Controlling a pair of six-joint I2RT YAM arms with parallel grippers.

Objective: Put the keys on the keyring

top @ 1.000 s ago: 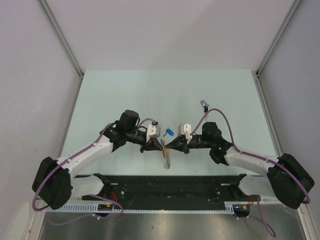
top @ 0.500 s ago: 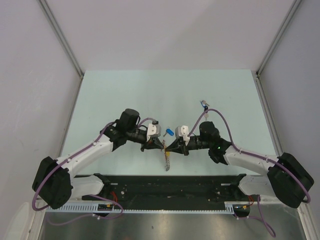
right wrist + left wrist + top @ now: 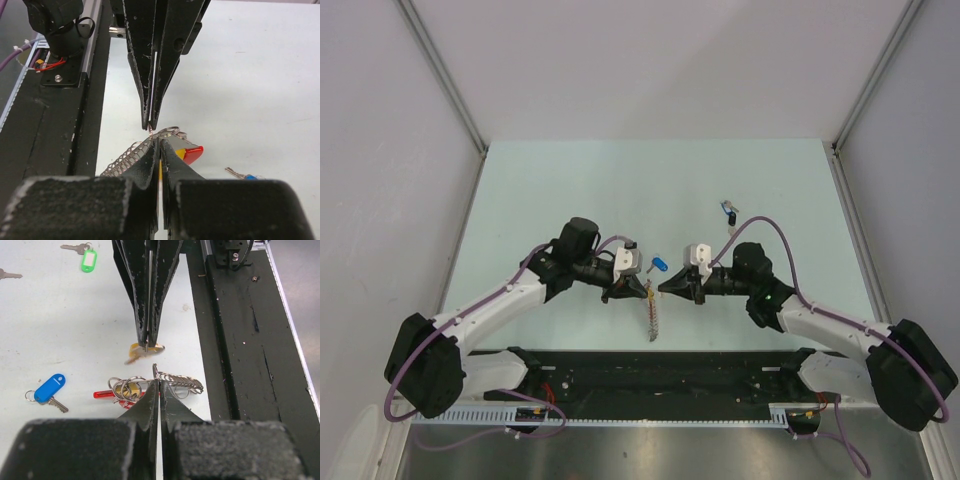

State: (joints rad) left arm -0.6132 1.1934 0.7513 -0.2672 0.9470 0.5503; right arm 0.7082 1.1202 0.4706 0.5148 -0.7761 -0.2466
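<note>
My left gripper (image 3: 642,290) (image 3: 158,381) is shut on a silver ring at the end of the keyring (image 3: 182,381), a coiled silver chain with a red band (image 3: 104,394) and loose rings. In the top view the keyring (image 3: 651,320) trails toward the near edge below the two tips. My right gripper (image 3: 665,287) (image 3: 159,142) is shut on a yellow-headed key (image 3: 145,349), held tip to tip with the left gripper, a small gap apart. A blue key (image 3: 658,265) (image 3: 50,388) lies just beyond them. A dark blue key (image 3: 728,210) lies farther back right, and a green key (image 3: 89,260) is on the table too.
The black base rail (image 3: 660,370) runs along the near table edge, close beside the keyring (image 3: 125,157). Another bare silver key (image 3: 6,275) lies at the left wrist view's edge. Purple cables loop over both arms.
My right gripper moved left toward the left gripper, then drew back right a little. The keyring strand shifted slightly below the tips. The left arm has hardly moved.
</note>
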